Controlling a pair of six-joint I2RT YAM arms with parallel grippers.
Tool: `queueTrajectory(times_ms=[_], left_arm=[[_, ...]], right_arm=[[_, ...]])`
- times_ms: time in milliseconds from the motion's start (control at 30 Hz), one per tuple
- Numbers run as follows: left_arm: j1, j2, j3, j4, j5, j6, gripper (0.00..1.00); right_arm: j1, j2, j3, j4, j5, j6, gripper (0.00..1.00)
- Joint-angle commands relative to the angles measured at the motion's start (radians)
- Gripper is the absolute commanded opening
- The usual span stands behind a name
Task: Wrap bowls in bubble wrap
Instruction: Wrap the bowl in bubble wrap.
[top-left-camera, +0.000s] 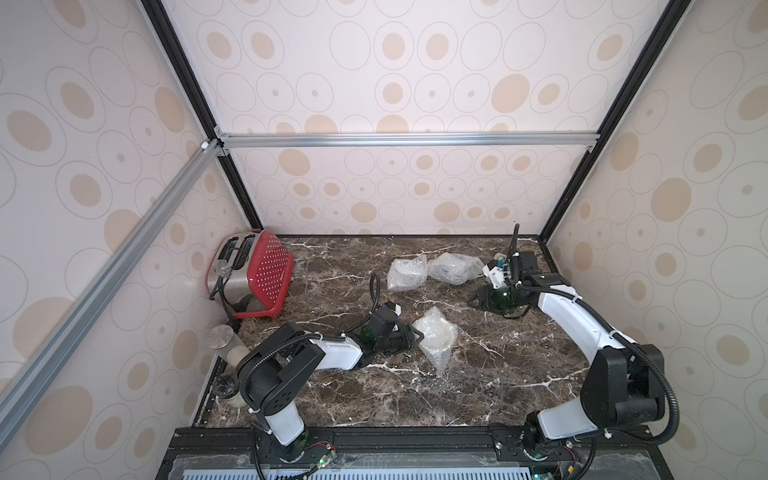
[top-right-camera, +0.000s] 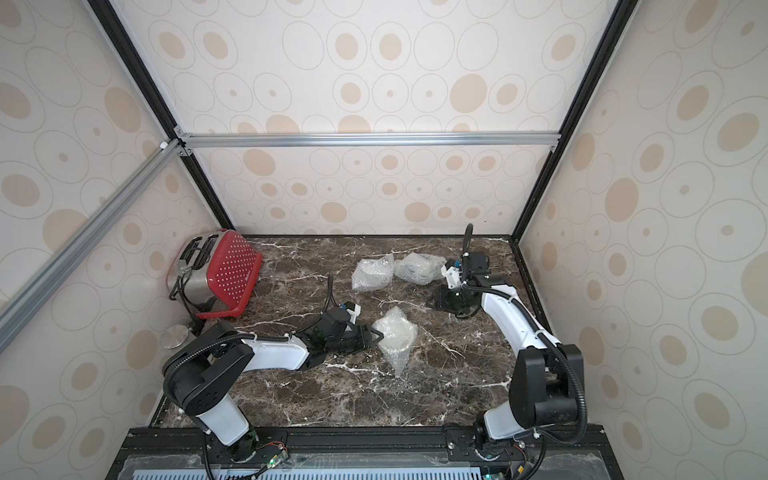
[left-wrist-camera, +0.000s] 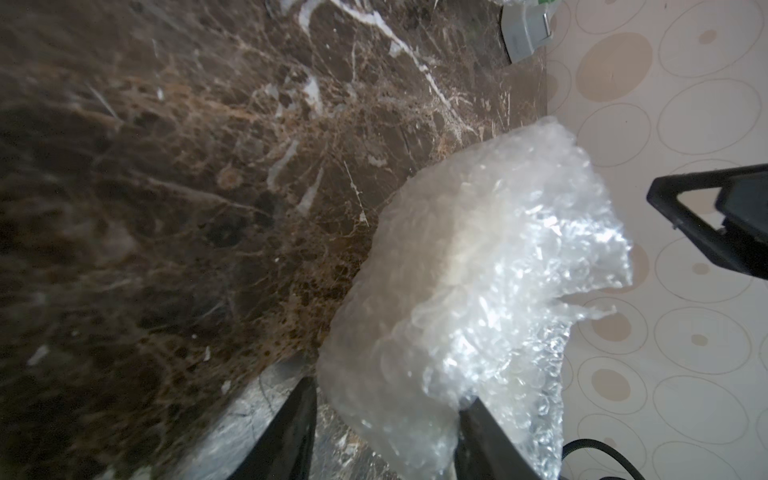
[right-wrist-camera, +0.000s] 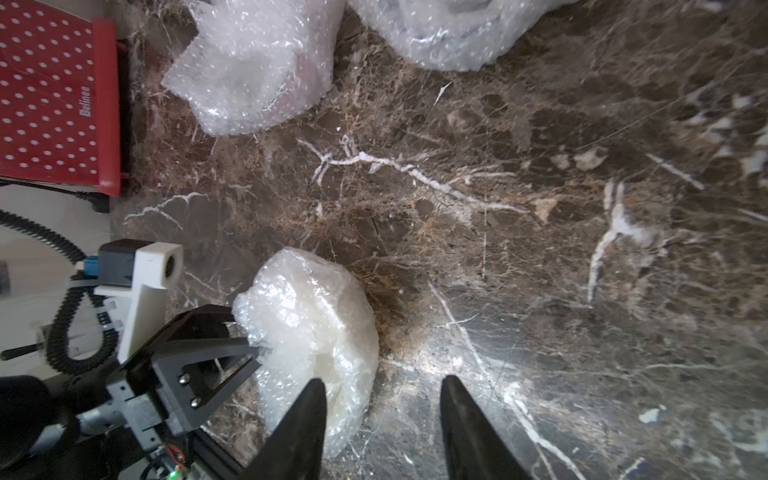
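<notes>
The bubble wrap bundle closest to the robot sits in the middle of the marble table. A cream bowl shows dimly through the plastic, so this bowl looks covered. A loose tail of wrap sticks out flat at 6 o'clock from the bundle and is not tucked in.

The left gripper is at 9 o'clock of this bundle and touches it. Its fingers are partly apart with the edge of the wrap between them. I cannot tell if they squeeze it or only rest there.

At 12 o'clock lies a second bundle, and a third bundle is just beside it at 1 o'clock. Something pale is inside each, but it is too cloudy to see which bowl. No bare bowl is on the table, so I think the job is almost done, with maybe only the loose tail left.

The right gripper hangs at 2 o'clock, partly open with nothing in it. It is close to the third bundle and could bump it.

Far off at 10 o'clock a toaster stands in the corner, with a red dotted side. Two glass jars stand at 9 o'clock by the wall. None of these is in the way
</notes>
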Motion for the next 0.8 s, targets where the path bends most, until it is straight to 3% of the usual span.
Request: queueTrajectory(times_ms=[0, 167, 533, 767], left_arm=[[-0.005, -0.012, 0.031, -0.025, -0.013, 0.017, 0.5], [-0.005, -0.011, 0.034, -0.029, -0.012, 0.019, 0.51], [-0.005, -0.014, 0.029, -0.03, -0.011, 0.016, 0.51], [-0.005, -0.013, 0.029, -0.03, -0.008, 0.016, 0.51]], right_arm=[[0.056, 0.023, -0.006, -0.028, -0.126, -0.054, 0.43], [0.206, 0.052, -0.008, -0.045, -0.077, -0.095, 0.44], [0.296, 0.164, 0.045, -0.09, -0.004, -0.134, 0.44], [0.296, 0.167, 0.037, -0.058, 0.042, -0.102, 0.14]])
